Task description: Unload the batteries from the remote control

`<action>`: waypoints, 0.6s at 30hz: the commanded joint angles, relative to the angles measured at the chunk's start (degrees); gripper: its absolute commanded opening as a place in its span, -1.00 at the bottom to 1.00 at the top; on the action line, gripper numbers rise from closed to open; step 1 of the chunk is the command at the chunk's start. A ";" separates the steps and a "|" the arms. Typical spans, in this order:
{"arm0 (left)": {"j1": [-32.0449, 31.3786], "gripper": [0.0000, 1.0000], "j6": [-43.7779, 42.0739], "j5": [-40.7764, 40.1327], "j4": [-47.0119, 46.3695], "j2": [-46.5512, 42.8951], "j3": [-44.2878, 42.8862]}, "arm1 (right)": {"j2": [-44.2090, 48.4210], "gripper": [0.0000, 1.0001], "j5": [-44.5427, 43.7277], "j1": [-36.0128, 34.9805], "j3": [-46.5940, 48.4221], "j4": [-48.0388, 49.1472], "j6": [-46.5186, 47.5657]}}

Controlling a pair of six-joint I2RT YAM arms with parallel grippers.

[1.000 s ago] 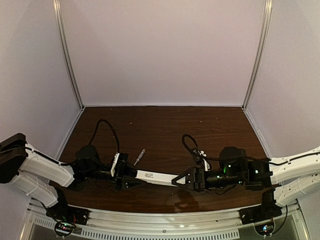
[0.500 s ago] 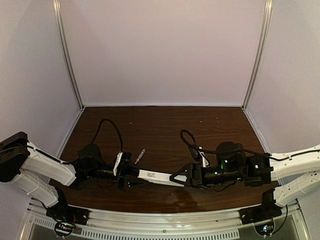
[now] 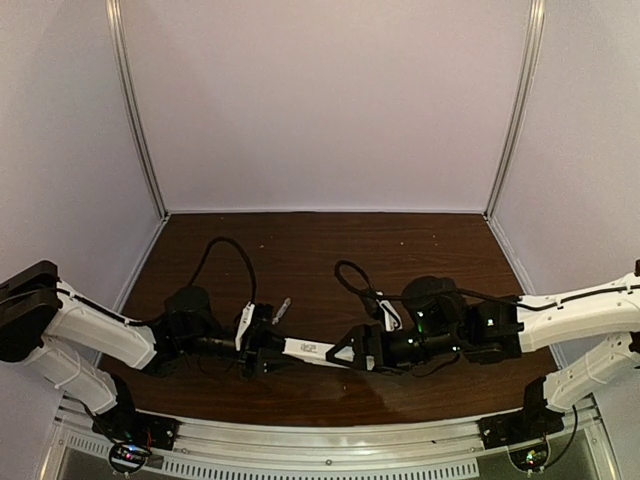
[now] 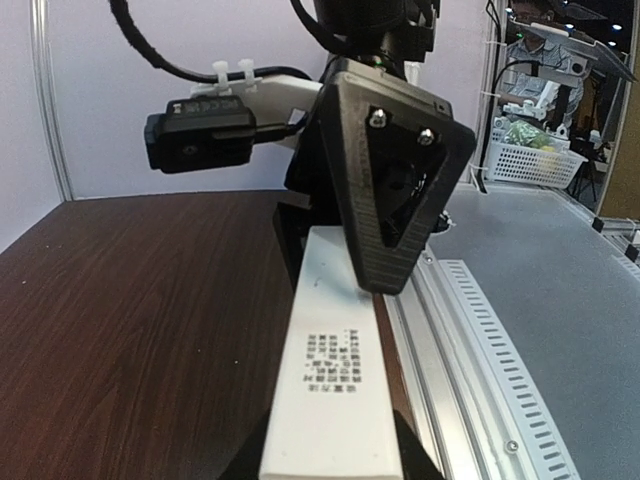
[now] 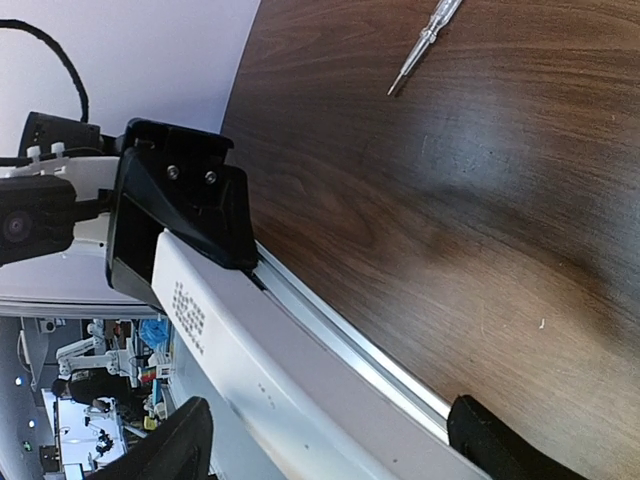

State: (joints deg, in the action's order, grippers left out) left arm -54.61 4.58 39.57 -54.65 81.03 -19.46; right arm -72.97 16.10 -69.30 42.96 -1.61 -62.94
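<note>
The remote control (image 3: 312, 351) is a long white bar held level just above the table, printed label face up. My left gripper (image 3: 265, 352) is shut on its left end; in the left wrist view the remote control (image 4: 335, 380) runs away from that gripper (image 4: 332, 462). My right gripper (image 3: 350, 351) stands open astride the bar's right part. In the right wrist view its fingers (image 5: 180, 445) flank the remote control (image 5: 300, 390) with room only on the left side. The batteries are hidden.
A thin pale-handled screwdriver (image 3: 280, 311) lies on the dark wood table (image 3: 330, 250) just behind the left gripper, and appears again as the screwdriver (image 5: 425, 40). The metal rail (image 3: 320, 435) of the table's near edge runs close beneath the remote. Pale walls enclose three sides.
My right arm has slid left along the remote, so its open jaws now reach close to the left gripper. The left arm and remote have shifted slightly right.
</note>
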 commanded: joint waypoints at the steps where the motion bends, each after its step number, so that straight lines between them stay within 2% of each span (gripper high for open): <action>1: -2.06 -1.00 -3.38 -4.46 2.61 1.23 -2.91 | -1.06 0.62 1.56 0.92 2.19 -1.39 1.20; 10: -2.25 -1.00 -3.65 -5.10 2.56 1.64 -3.05 | -1.97 0.51 2.45 1.70 1.66 -0.38 1.32; 18: -2.21 -1.00 -2.81 -3.59 0.84 0.15 -2.12 | -1.06 0.26 3.60 1.71 -2.14 5.55 0.30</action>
State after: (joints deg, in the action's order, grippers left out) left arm -56.14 1.76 36.01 -49.15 82.08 -21.08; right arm -74.35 18.90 -67.33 42.76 -2.98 -61.78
